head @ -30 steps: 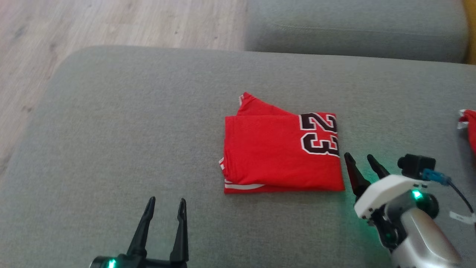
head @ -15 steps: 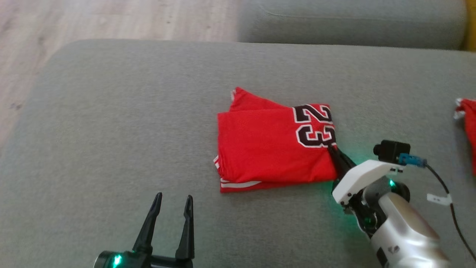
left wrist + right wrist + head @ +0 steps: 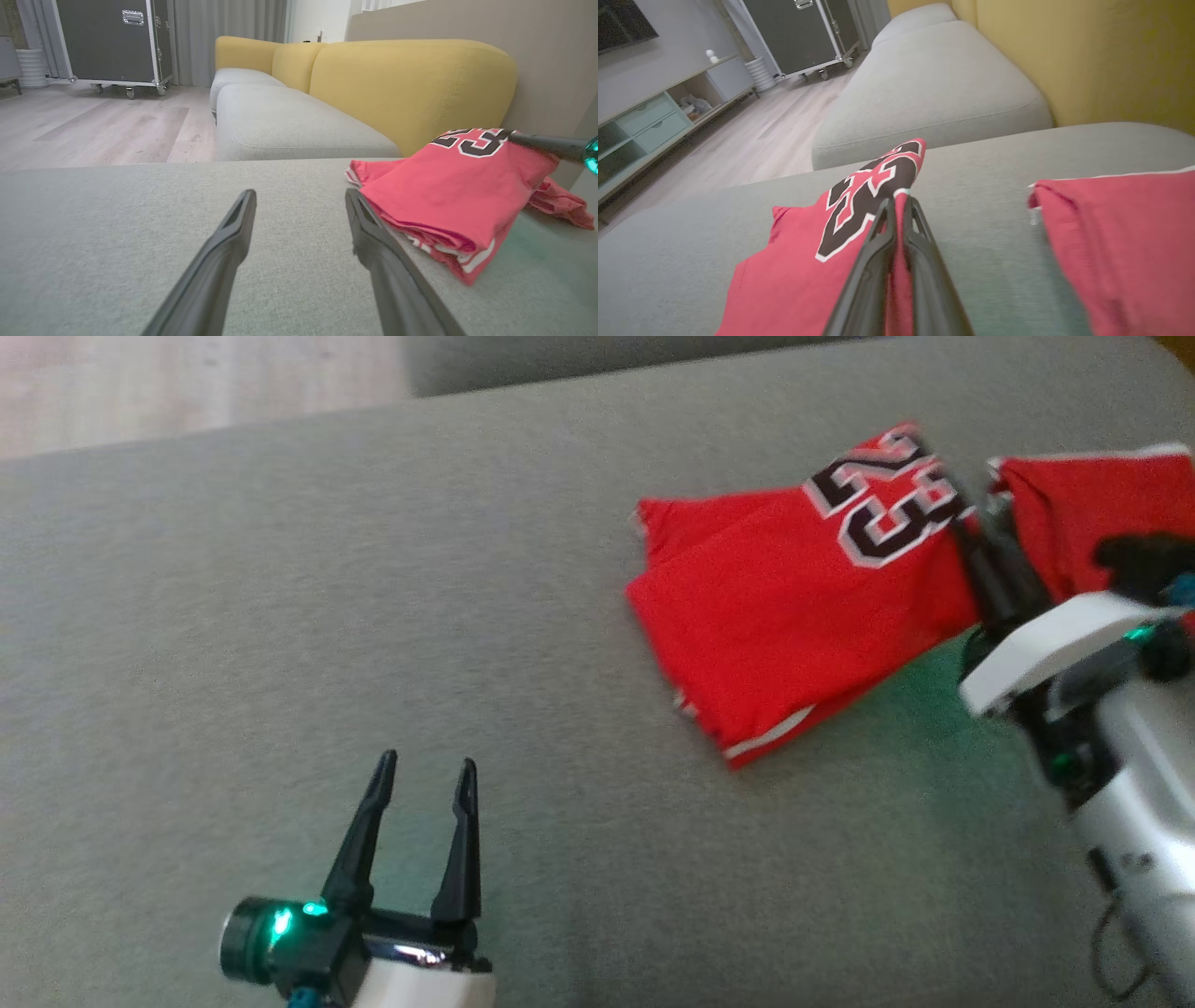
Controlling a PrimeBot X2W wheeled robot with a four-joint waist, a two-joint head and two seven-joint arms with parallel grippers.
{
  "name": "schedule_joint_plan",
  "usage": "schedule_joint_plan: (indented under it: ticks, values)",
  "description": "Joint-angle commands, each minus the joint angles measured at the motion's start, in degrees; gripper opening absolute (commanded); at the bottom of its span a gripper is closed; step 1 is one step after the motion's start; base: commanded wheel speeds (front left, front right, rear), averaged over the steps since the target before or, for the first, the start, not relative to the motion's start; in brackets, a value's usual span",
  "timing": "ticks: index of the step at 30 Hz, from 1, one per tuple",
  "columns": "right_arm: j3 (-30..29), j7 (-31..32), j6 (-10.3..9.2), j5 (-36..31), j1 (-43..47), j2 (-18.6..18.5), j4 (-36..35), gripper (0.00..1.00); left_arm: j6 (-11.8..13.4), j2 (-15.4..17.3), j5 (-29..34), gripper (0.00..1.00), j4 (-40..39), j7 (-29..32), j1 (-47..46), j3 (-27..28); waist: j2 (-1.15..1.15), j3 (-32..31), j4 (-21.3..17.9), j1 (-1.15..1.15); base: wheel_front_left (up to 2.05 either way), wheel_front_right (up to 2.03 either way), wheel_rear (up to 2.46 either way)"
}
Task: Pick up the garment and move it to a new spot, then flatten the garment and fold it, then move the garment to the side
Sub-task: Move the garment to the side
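- The red folded jersey with a black, white-edged 23 lies on the grey fabric sofa seat, toward the head view's upper right.
- Its long axis runs diagonally there: numbered end up-right and raised, white-striped hem end down-left on the seat.
- The right tool is pinched tight on the numbered edge.
- A second red garment lies just beside, to the right.
- The left tool stands wide, holding nothing, well apart.

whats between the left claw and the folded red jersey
Just bare grey cushion, seen in the head view: the left claw stands open, well apart from the folded red jersey.
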Motion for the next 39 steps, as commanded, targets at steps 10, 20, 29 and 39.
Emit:
schedule_joint_plan:
  ticks: [10, 20, 29, 39]
  values:
    - [-10.2, 4.7, -0.04, -5.0, -1.0, -7.9, -13.0, 0.00, -1.1, -0.5, 1.2, 1.00, -1.7, -0.5, -3.8, 3.0, 0.00, 5.7, -7.3, -0.01, 0.00, 0.00, 0.00]
    - [-24.1, 10.7, -0.04, -13.2, 4.6, -6.6, -20.5, 1.00, -1.8, -0.5, 1.7, 1.00, -0.8, -0.5, -4.7, 3.3, 0.00, 6.7, -7.0, -0.01, 0.00, 0.00, 0.00]
    - [-24.5, 9.1, -0.04, -21.9, 13.2, 0.8, -23.3, 1.00, 0.7, -0.5, 0.4, 1.00, 0.4, -0.5, -3.4, 5.3, 0.00, 2.7, -4.4, -0.01, 0.00, 0.00, 0.00]
    - [-16.3, -3.7, -0.04, -26.8, 22.9, 9.4, -16.1, 1.00, 3.1, -0.5, 1.9, 1.00, 3.4, -0.5, -0.1, 4.5, 0.00, -6.0, 1.4, -0.01, 0.00, 0.00, 0.00]
